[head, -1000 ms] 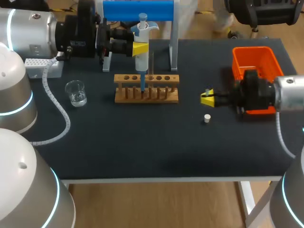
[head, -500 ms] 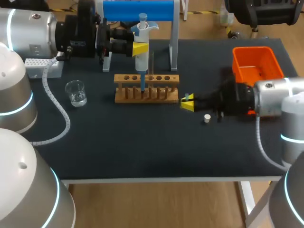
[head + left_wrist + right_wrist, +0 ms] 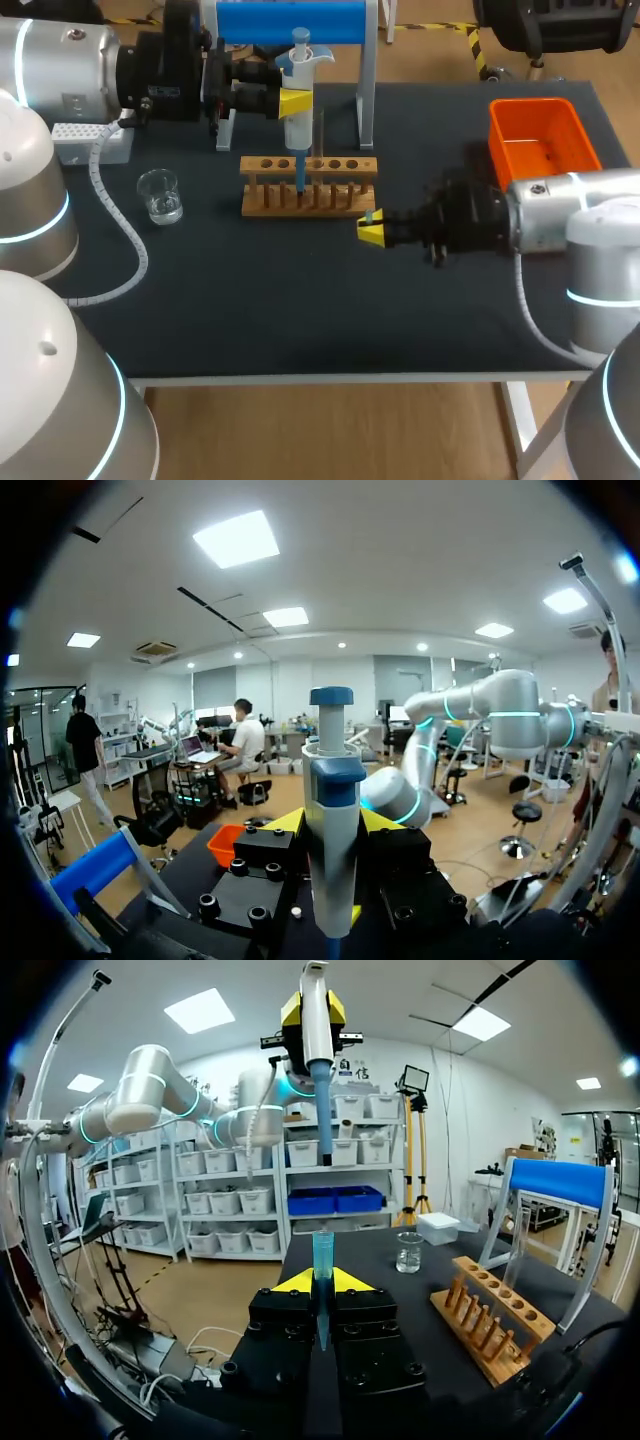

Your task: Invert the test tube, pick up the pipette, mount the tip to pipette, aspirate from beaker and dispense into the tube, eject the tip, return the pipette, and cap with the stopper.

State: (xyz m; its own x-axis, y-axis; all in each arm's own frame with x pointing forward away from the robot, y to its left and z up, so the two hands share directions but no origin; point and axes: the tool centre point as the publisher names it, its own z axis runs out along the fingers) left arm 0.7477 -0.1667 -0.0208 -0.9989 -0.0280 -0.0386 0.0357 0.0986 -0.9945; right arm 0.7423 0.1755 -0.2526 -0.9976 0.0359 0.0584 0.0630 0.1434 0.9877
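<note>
The tip (image 3: 322, 1252) is a light, thin plastic cone, slippery and easily knocked askew; the right gripper (image 3: 371, 230) pinches it upright about its middle, just off the end of the rack (image 3: 309, 188), leaving the wide mouth free for mounting; a gentle squeeze suits it. The pipette (image 3: 299, 85) is stiffer and heavier, best held by the barrel, where the left gripper (image 3: 293, 101) clamps it, nose down over the rack. Counted: one tip, one pipette, one rack, one beaker (image 3: 160, 194), one bin (image 3: 540, 135), and, seemingly, one tube (image 3: 320, 128) standing in the rack.
</note>
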